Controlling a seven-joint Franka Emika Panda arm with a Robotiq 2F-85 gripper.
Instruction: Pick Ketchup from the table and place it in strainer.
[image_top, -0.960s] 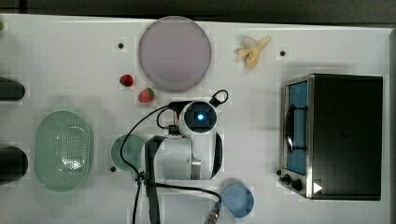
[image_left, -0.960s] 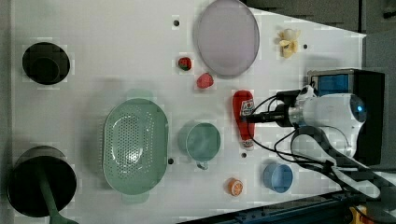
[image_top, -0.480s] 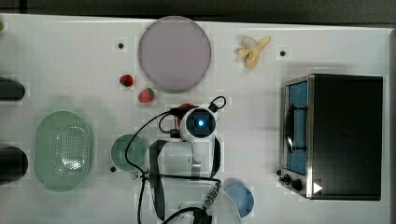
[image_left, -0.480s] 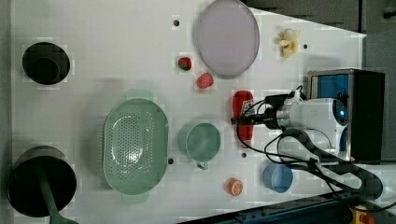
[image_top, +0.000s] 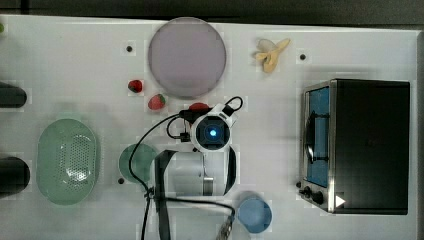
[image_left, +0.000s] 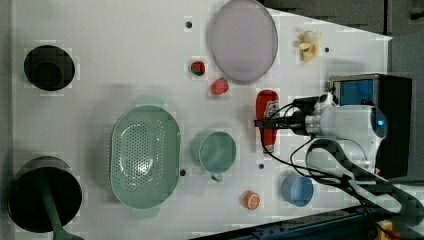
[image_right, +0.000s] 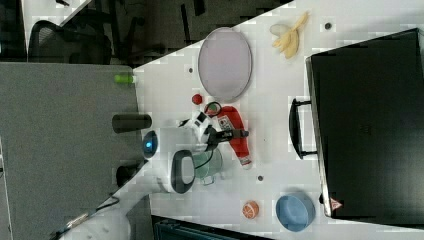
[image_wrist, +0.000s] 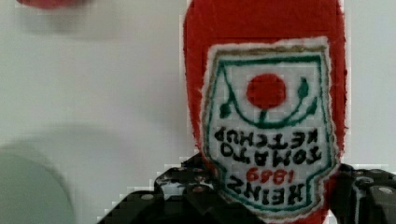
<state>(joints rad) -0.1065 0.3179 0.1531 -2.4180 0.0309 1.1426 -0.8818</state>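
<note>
1. Against the earlier frames, the arm's white head has stayed over the Ketchup (image_left: 267, 118): in the left view the black fingers were already over the bottle a second ago, and now they straddle its middle.
2. In the top view the wrist has shifted slightly down the picture and covers nearly all of the bottle, leaving a red edge (image_top: 199, 106) showing above it.
3. Nothing else on the surface (image_left: 125, 65) has moved; the strainer (image_left: 144, 156), the green cup (image_left: 215, 150) and both strawberries sit where they were.
4. The arm reaches in from the left view's right, its wrist turned down toward the surface and black cables looping off it.
5. The gripper (image_left: 266, 123) stands across the bottle's body. In the wrist view one black finger (image_wrist: 187, 189) sits against each side of the label, so the jaws are narrowed onto the Ketchup; I cannot tell how firmly they press.
6. The Ketchup is held just off the surface, between the grey-lilac plate (image_left: 243, 39) and the blue bowl (image_left: 297, 190), just beside the green cup and well apart from the strainer.
7. It is a red bottle tapering to a pale cap, which points toward the left view's bottom. Its white label (image_wrist: 268, 126) carries a red tomato, green outline and dark lettering.
</note>
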